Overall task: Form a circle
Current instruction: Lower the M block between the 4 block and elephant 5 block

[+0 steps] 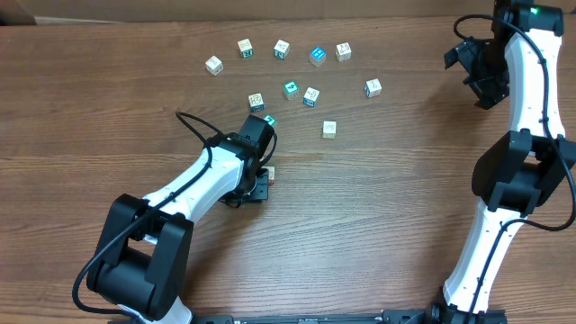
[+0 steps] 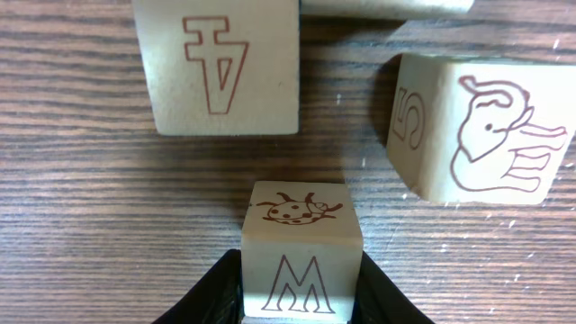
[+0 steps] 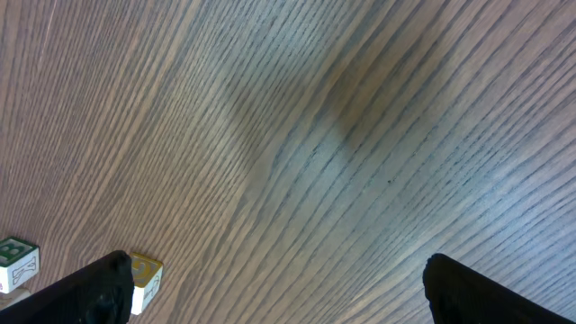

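A pale wooden cube [image 2: 301, 236] with a ladybug on top and an M on its near face sits between the fingers of my left gripper [image 2: 301, 292], which is shut on it just above the table. Close ahead lie a cube printed with a 4 [image 2: 216, 63], a cube with an elephant and a 5 [image 2: 490, 126], and the edge of one more cube [image 2: 387, 6]; these form the small circle cluster. From overhead my left gripper [image 1: 260, 183] hides that cluster. My right gripper [image 1: 479, 76] hangs open at the far right, its fingers [image 3: 90, 292] wide apart over bare wood.
A loose scatter of similar cubes lies beyond the left arm, from a pale one [image 1: 213, 65] across teal-faced ones [image 1: 317, 56] [image 1: 291, 89] to another [image 1: 373, 87] and a lone cube [image 1: 329, 130]. Two cubes [image 3: 144, 274] [image 3: 18, 261] show beside the right gripper's left finger.
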Motion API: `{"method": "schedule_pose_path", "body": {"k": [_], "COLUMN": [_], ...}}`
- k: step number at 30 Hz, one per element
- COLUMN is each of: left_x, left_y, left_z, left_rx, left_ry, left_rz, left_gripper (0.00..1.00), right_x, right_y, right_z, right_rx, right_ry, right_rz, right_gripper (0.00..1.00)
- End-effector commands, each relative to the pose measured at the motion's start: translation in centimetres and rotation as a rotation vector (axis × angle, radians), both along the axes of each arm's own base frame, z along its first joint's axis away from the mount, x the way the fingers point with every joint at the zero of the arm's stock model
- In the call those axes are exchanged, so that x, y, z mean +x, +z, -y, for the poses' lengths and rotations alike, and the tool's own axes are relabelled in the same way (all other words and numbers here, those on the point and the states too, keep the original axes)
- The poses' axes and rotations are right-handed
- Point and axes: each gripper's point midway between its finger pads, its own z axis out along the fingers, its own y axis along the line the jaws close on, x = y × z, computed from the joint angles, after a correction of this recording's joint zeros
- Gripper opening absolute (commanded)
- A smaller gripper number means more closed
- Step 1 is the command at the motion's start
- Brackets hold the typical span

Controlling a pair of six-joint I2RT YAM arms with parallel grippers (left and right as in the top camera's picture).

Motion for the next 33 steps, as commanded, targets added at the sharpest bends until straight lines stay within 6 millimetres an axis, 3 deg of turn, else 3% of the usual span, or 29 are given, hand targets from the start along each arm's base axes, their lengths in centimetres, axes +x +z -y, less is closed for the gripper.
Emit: {"method": "schedule_pose_path", "body": {"k": [1, 15, 24, 33], "left_x": [-0.16, 0.73, 0.3, -0.06], "left_y": [-0.16, -0.15, -0.28, -0.3], "left_z": [0.08, 0.51, 0.31, 0.15], "left_rx": [-0.005, -0.022, -0.013, -0.006], "left_ry": [-0.004, -0.012, -0.012, -0.012], "left_rz": [0.002, 0.037, 0.018, 0.003], "left_gripper": [0.3, 0.31, 0.46, 0.43], "right_x": [0.26, 0.26, 0.26, 0.26], "right_y": [1.8, 1.8, 1.8, 1.8], "right_z": [0.19, 0.19, 0.19, 0.19], "right_rx": [-0.012, -0.012, -0.012, -0.012], "right_ry": [0.0, 0.0, 0.0, 0.0], "right_rz": [0.044, 0.044, 0.044, 0.044], "right_gripper": [1.0, 1.0, 1.0, 1.0]}}
